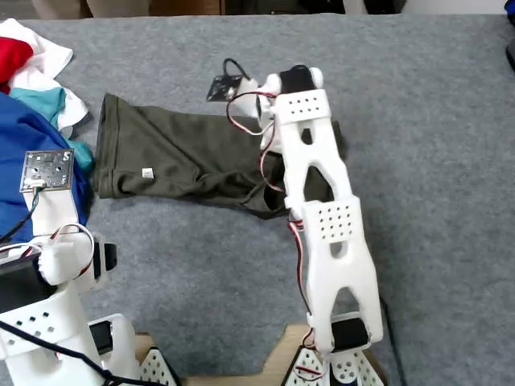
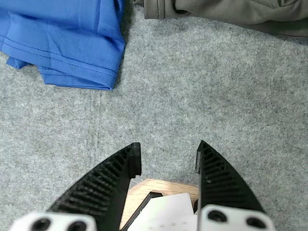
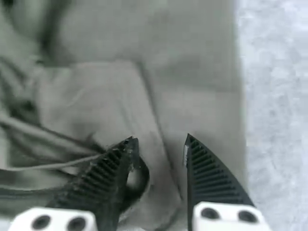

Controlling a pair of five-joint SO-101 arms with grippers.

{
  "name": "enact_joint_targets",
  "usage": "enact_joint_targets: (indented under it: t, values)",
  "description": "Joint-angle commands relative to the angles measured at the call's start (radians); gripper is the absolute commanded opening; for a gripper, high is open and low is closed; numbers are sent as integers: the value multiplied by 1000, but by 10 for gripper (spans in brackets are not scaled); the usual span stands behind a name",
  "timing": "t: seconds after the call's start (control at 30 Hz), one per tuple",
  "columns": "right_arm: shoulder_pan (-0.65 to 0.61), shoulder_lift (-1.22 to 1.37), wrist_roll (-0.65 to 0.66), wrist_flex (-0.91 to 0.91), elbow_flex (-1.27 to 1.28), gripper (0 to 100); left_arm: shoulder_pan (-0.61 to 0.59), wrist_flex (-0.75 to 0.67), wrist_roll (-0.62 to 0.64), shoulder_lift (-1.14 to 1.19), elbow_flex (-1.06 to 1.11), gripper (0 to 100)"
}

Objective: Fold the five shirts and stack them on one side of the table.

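An olive shirt (image 1: pixel 185 157), partly folded, lies across the middle of the grey table (image 1: pixel 434 161). My right arm (image 1: pixel 318 169) stretches over its right end. In the right wrist view my right gripper (image 3: pixel 159 144) is open and low over the olive shirt (image 3: pixel 144 72), with rumpled cloth between and around its fingertips, close to the shirt's edge. A blue shirt (image 1: pixel 20 153) lies at the left edge. My left arm (image 1: pixel 48 273) stands at the near left. My left gripper (image 2: pixel 168 159) is open above bare table, holding nothing, with the blue shirt (image 2: pixel 62 38) and the olive shirt (image 2: pixel 231 12) beyond it.
A heap of red, white and teal shirts (image 1: pixel 36 68) lies at the far left corner. Bare grey table (image 1: pixel 201 265) lies in front of the olive shirt and to its right. A wooden base (image 1: pixel 282 362) holds the arms at the near edge.
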Motion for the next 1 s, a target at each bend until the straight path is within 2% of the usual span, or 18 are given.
enact_joint_targets:
  t: [0.0,0.1,0.23,0.4,0.53,0.7,0.83,0.97]
  values:
    - [76,8,-98,-12,-128,171,5,8,-9,-1,5,201]
    - [128,7,-150,18,-191,171,3,8,-9,-1,6,201]
    - [165,2,-147,64,-239,171,3,8,-9,-2,6,201]
    - [188,-104,-147,66,-120,171,3,8,-9,-7,6,200]
    - [177,-328,-141,64,191,171,3,8,-9,-7,6,200]
    - [134,-688,-26,63,720,171,3,8,-9,-7,6,199]
    - [58,-947,28,44,1076,171,3,8,-9,-7,6,200]
    - [-56,-1121,-2,-9,1313,171,3,8,-9,-7,6,200]
